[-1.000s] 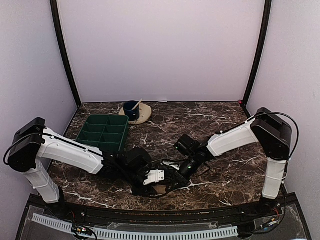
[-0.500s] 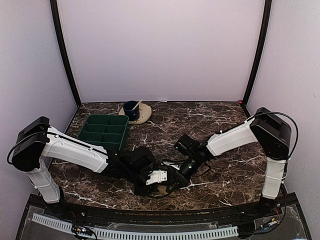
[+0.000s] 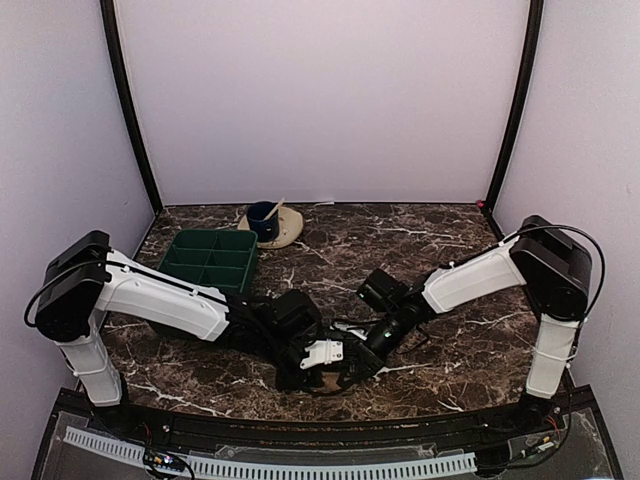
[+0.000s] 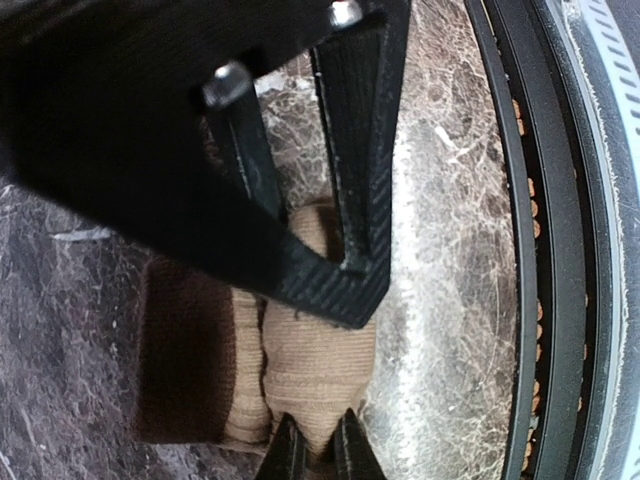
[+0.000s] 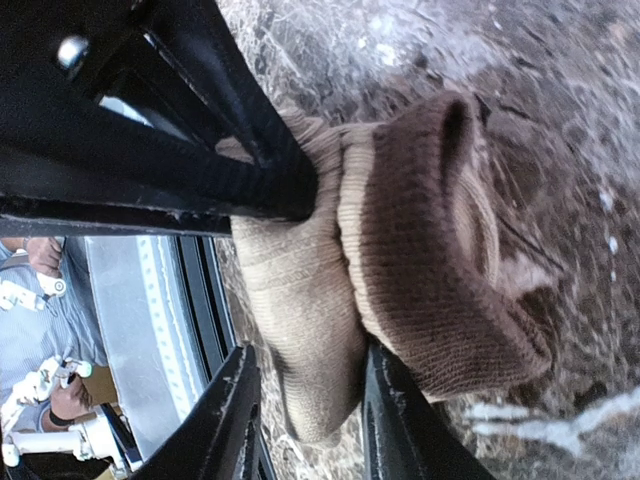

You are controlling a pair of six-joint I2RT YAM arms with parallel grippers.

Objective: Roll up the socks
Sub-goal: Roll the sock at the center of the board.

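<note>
The socks lie as a short tan roll (image 4: 318, 360) with a dark red-brown end patch (image 4: 185, 360) on the marble table, close to its front edge. In the right wrist view the tan roll (image 5: 300, 330) sits against the brown ribbed cuff (image 5: 430, 270). My left gripper (image 4: 318, 455) is shut, pinching the end of the tan roll. My right gripper (image 5: 315, 420) is open and straddles the tan roll; one finger (image 5: 400, 420) touches the cuff. In the top view both grippers, left (image 3: 325, 365) and right (image 3: 360, 360), meet over the socks and partly hide them.
A green compartment tray (image 3: 207, 262) stands at the back left. A beige saucer with a blue cup (image 3: 270, 225) is behind it. The black rail of the table's front edge (image 4: 520, 250) runs close beside the socks.
The left arm has pushed to the right and the tan sock that showed earlier still shows in part. The right gripper has shifted slightly right with it.
</note>
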